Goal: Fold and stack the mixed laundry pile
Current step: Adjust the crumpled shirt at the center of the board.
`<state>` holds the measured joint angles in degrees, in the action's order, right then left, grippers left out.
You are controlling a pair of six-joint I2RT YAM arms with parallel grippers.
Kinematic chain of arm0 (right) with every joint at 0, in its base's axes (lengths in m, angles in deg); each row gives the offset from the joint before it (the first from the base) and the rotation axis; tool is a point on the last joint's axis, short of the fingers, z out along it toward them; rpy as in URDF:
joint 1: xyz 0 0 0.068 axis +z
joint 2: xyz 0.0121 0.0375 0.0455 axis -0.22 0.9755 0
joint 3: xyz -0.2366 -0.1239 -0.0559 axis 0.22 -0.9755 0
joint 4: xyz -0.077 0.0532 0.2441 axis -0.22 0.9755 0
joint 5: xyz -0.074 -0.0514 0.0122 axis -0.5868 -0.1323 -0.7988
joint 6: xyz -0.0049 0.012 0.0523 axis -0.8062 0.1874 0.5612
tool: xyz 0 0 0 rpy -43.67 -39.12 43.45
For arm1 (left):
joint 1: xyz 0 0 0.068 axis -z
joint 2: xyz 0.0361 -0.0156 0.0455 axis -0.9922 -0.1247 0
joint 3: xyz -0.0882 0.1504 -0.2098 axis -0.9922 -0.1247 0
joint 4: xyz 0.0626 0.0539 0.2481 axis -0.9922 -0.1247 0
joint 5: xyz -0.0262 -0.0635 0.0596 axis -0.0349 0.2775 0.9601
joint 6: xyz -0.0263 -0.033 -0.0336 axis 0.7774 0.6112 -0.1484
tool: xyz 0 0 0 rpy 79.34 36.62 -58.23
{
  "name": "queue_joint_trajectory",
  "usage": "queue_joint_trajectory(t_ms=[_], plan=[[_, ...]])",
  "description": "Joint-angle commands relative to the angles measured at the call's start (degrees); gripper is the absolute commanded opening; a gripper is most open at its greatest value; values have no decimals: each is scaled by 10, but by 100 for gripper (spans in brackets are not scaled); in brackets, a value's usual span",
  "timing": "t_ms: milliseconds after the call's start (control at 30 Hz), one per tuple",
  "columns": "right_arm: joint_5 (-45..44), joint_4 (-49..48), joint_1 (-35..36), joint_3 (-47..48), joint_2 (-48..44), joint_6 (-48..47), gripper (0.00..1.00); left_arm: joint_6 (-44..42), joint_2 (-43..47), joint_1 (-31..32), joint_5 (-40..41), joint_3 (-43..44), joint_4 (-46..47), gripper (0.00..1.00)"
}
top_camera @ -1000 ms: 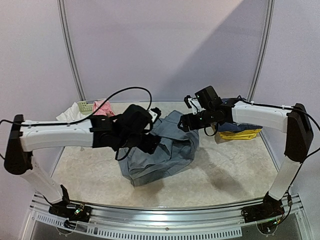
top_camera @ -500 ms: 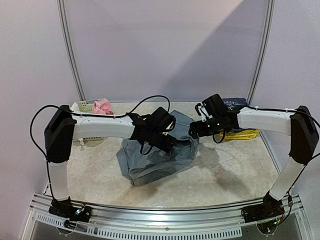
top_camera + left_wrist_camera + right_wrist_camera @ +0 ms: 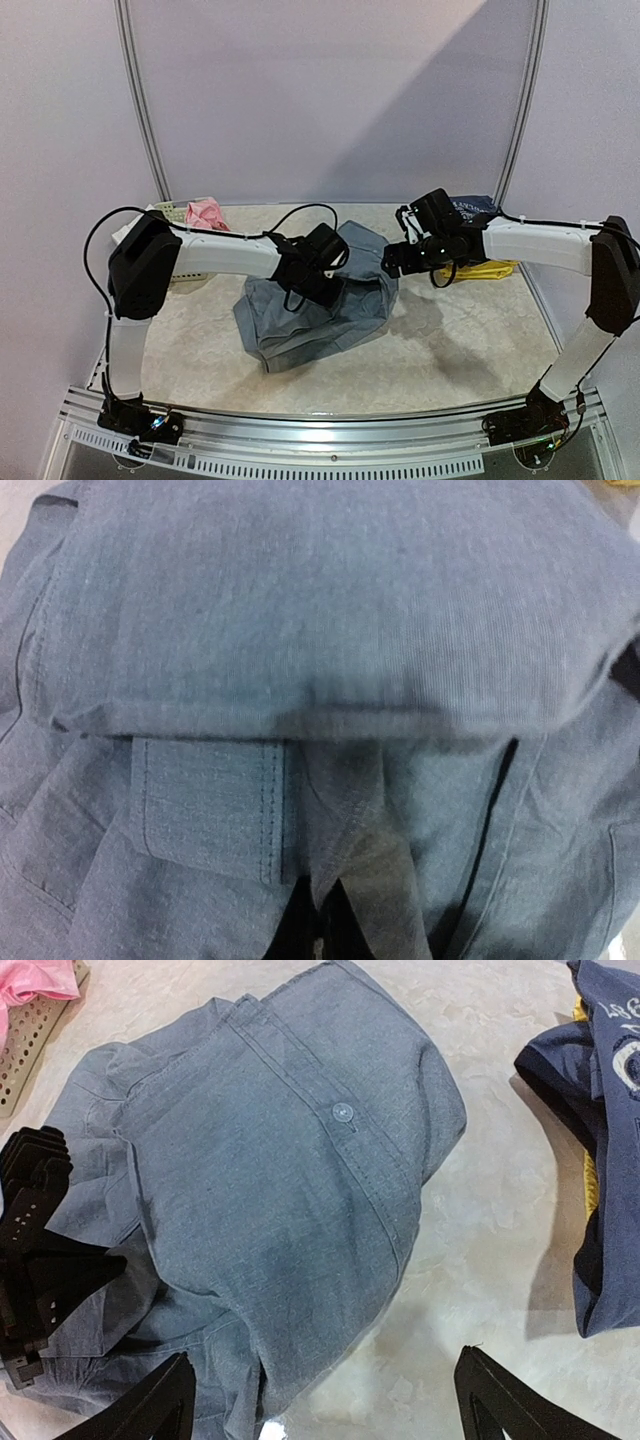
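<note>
The grey trousers (image 3: 330, 322) lie crumpled in the middle of the table. My left gripper (image 3: 328, 288) presses into their upper middle. In the left wrist view its dark fingertips (image 3: 300, 935) are together at the bottom edge with a fold of the grey trousers (image 3: 330, 610) pinched between them, beside a wide stitched flap. My right gripper (image 3: 390, 262) hovers over the trousers' right edge. In the right wrist view the right gripper (image 3: 322, 1365) is open, with the hem of the grey trousers (image 3: 270, 1160) and bare table between its fingers.
A navy printed tee (image 3: 610, 1110) lies over a yellow piece (image 3: 490, 268) at the back right. A pink piece (image 3: 205, 212) and a pale-green basket (image 3: 170, 212) sit at the back left, with white cloth (image 3: 135, 232) beside them. Metal rails border the table.
The left arm swung in over the trousers and its gripper closed on a fold of cloth. The right gripper came down slightly toward the trousers' right edge and opened a little wider.
</note>
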<state>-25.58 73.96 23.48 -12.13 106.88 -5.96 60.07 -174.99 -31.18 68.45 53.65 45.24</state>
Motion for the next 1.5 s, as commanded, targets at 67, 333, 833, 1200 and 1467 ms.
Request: queue_joint_trajectory(t_ms=[67,333,833,1200,1467], plan=[[12,-23,-3,-16,-38,-4,92,-3,103,-3,-6,-80,34,0],[58,-43,-3,14,-35,-28,92,5,275,0,45,-205,21,0],[90,13,40,156,67,-88,93,31,547,0,144,-364,-56,0],[17,144,96,384,247,-148,93,39,585,-5,153,-436,-38,0],[-29,254,132,573,399,-186,93,51,504,-20,119,-464,60,0]])
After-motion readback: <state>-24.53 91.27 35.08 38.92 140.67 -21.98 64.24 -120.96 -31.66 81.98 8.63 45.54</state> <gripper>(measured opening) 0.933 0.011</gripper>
